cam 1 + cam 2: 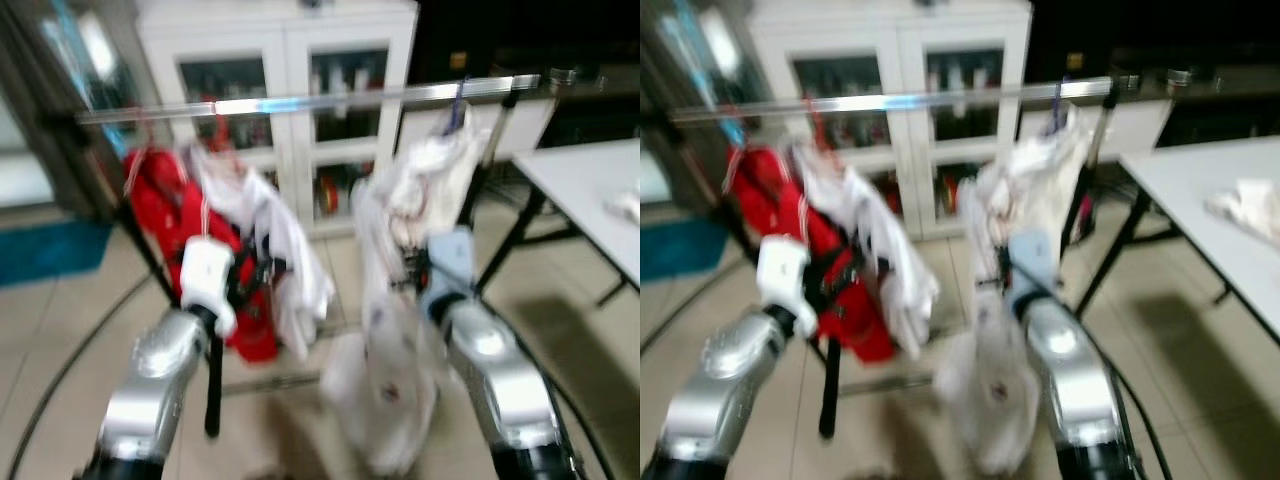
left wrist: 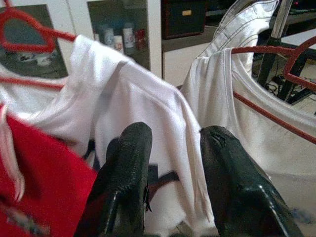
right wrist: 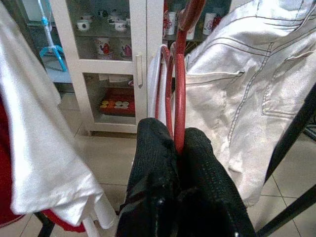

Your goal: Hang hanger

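Note:
A silver rail [image 1: 300,102] crosses in front of me. From it hang a red garment [image 1: 165,200], a white shirt [image 1: 270,230] and white jeans [image 1: 430,170]. My right gripper [image 3: 177,143] is shut on the neck of a red hanger [image 3: 180,74], below the rail beside the jeans [image 3: 247,98]. A white garment [image 1: 390,380] droops from that hanger in front of my right arm [image 1: 490,370]. My left gripper [image 2: 175,148] is open with nothing between its fingers, close to the white shirt [image 2: 138,103] and red garment [image 2: 39,173].
A white glass-door cabinet [image 1: 290,60] stands behind the rail. A white table [image 1: 590,190] with a cloth [image 1: 625,205] is at the right. The rack's black legs [image 1: 510,240] slant to the tiled floor. A blue mat [image 1: 50,250] lies at the left.

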